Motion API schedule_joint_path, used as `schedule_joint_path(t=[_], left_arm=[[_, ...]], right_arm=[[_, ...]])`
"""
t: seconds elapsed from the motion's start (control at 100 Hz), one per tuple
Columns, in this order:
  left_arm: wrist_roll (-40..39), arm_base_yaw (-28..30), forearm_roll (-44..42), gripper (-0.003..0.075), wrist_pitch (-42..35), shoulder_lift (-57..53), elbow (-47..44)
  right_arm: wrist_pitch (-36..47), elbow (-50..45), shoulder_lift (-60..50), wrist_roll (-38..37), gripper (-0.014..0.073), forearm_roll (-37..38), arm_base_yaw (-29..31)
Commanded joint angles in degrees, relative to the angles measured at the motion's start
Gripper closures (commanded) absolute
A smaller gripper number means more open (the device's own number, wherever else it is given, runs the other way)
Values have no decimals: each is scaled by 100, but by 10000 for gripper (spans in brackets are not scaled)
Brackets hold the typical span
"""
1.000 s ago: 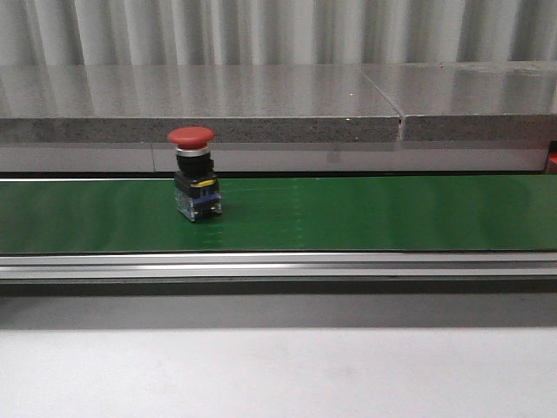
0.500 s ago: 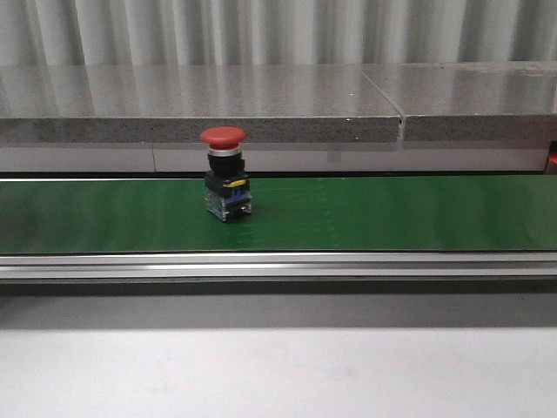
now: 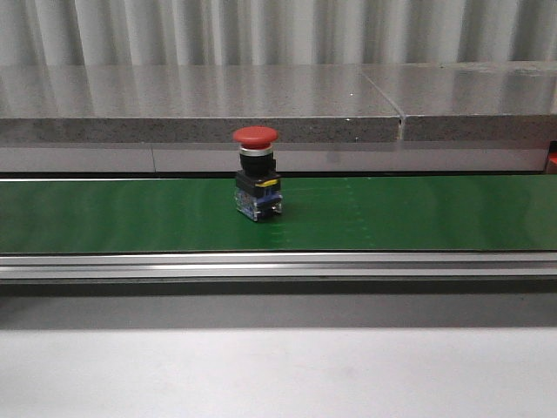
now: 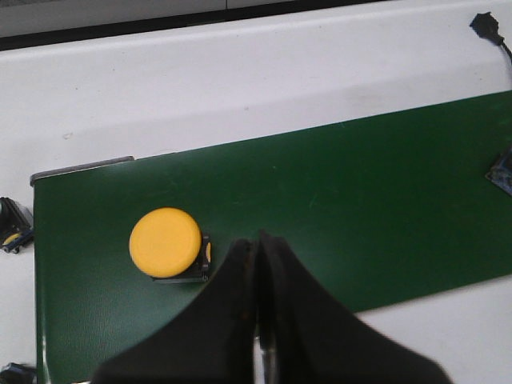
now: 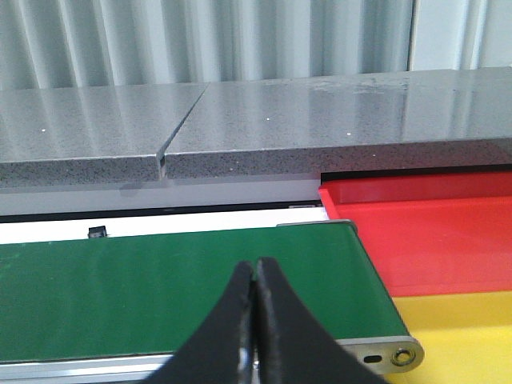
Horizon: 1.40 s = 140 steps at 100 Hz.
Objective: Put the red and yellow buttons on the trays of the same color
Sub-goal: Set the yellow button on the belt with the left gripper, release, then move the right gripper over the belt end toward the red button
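On the belt: a red mushroom-head push button (image 3: 256, 174) on a black switch block stands upright on the green conveyor belt (image 3: 418, 213), left of the belt's middle in the front view.
Second button: a yellow round-capped push button (image 4: 166, 242) sits on the belt just beside the left gripper (image 4: 258, 264).
Trays: red plastic tray (image 5: 432, 232) and yellow plastic tray (image 5: 464, 336) lie past the belt's end; no button shows in their visible parts.
Left fingers: pressed together, holding nothing.
Right gripper (image 5: 254, 300): fingers pressed together, empty, above the belt near the trays.
Progress: judged unstarted; both buttons unplaced.
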<state>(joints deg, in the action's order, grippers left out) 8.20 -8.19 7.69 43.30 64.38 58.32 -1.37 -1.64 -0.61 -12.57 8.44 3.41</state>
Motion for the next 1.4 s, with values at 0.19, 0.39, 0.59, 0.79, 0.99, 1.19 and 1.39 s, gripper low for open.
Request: schedule_joint_path(t=[0.19, 0.39, 0.59, 0.79, 0.99, 1.19, 1.39], left_arm=[[67, -107, 98, 741, -779, -1635, -1119], [67, -107, 136, 741, -750, -2880, -1899], [56, -107, 307, 741, -632, -3947, -2497], [56, -107, 307, 741, -409, -4731, -2781], [56, -107, 361, 741, -409, -4948, -2833], [56, -107, 361, 741, -409, -4948, -2833], [56, -107, 361, 741, -409, -4948, -2833]], right_arm=[[450, 108, -105, 40, 660, 46, 34], [450, 108, -105, 40, 660, 46, 34], [450, 108, -105, 40, 660, 46, 34], [678, 124, -105, 40, 660, 46, 34], [137, 624, 124, 45, 660, 282, 4], [-576, 1475, 1078, 45, 660, 536, 4], [-577, 2284, 2388, 45, 660, 536, -96]])
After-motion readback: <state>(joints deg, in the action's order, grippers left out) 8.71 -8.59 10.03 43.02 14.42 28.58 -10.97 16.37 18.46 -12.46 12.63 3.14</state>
